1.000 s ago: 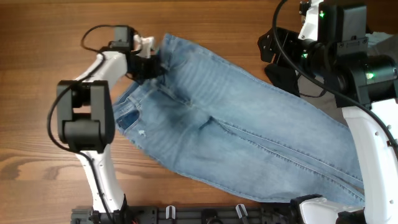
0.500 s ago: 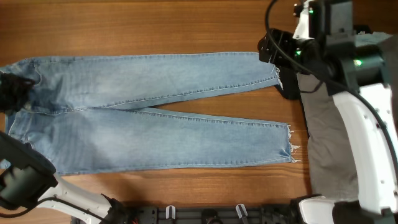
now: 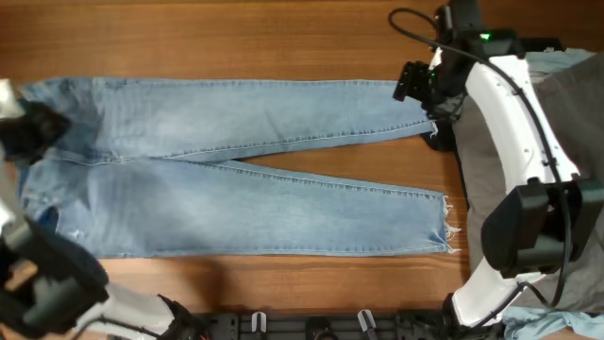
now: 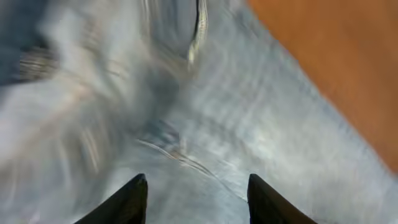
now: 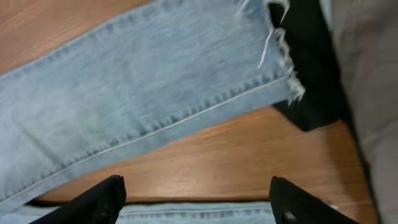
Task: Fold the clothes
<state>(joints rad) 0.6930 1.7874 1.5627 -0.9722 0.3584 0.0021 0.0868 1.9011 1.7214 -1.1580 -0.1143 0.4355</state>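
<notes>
The light blue jeans (image 3: pixel 236 179) lie flat across the table, waist at the left and both legs running right to frayed hems (image 3: pixel 444 227). My left gripper (image 3: pixel 33 127) is at the waist end. In the left wrist view it (image 4: pixel 198 180) is open just above blurred denim (image 4: pixel 249 124). My right gripper (image 3: pixel 425 87) hovers by the upper leg's hem. In the right wrist view it (image 5: pixel 198 183) is open and empty over bare wood between the two legs, with the frayed hem (image 5: pixel 283 62) ahead of it.
A small black garment (image 3: pixel 444 140) lies just right of the upper hem and also shows in the right wrist view (image 5: pixel 311 74). Grey trousers (image 3: pixel 491 189) lie at the right edge under my right arm. Light blue cloth (image 3: pixel 566 61) lies at the far right corner.
The jeans went from lying diagonally to spread straight, left to right. My left gripper moved to the far left at the waist. My right arm swung over the upper hem.
</notes>
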